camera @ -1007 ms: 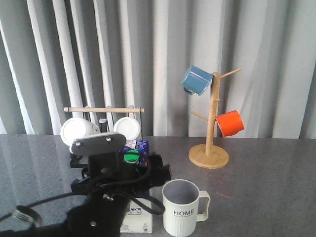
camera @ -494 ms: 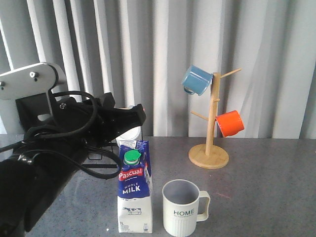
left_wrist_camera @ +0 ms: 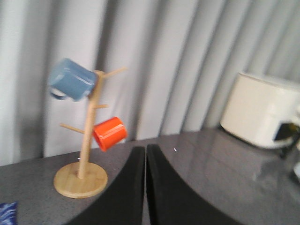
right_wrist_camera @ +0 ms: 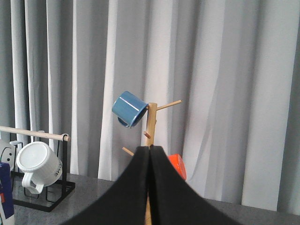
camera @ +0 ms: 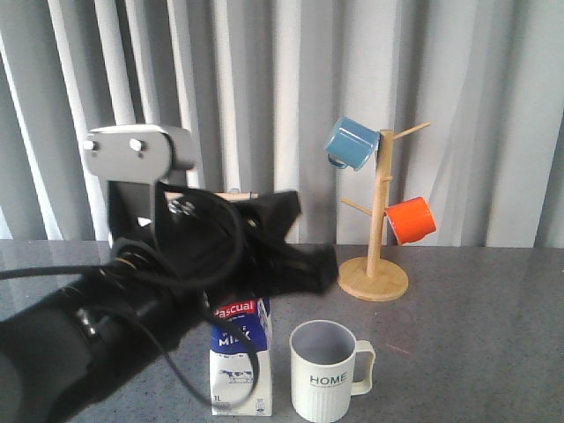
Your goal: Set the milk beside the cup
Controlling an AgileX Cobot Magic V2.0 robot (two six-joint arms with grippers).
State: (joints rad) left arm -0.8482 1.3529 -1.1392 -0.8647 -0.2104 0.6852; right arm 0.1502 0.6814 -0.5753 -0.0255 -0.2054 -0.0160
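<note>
The tall blue-and-white gable-top milk carton [camera: 241, 361] stands upright on the grey speckled bench [camera: 476, 352], just left of the cream ribbed "HOME" mug [camera: 328, 370] — close, apparently not touching. Left gripper [left_wrist_camera: 145, 187] jaws pressed together, holding nothing; right gripper [right_wrist_camera: 150, 187] likewise closed and empty. The left arm [camera: 150, 326] hangs over the carton's top, cables trailing near it. Main risk, imo: a cable or arm link catching the top as the arm moves off would tip the carton into the mug — tall, narrow base, so it topples easily.
</note>
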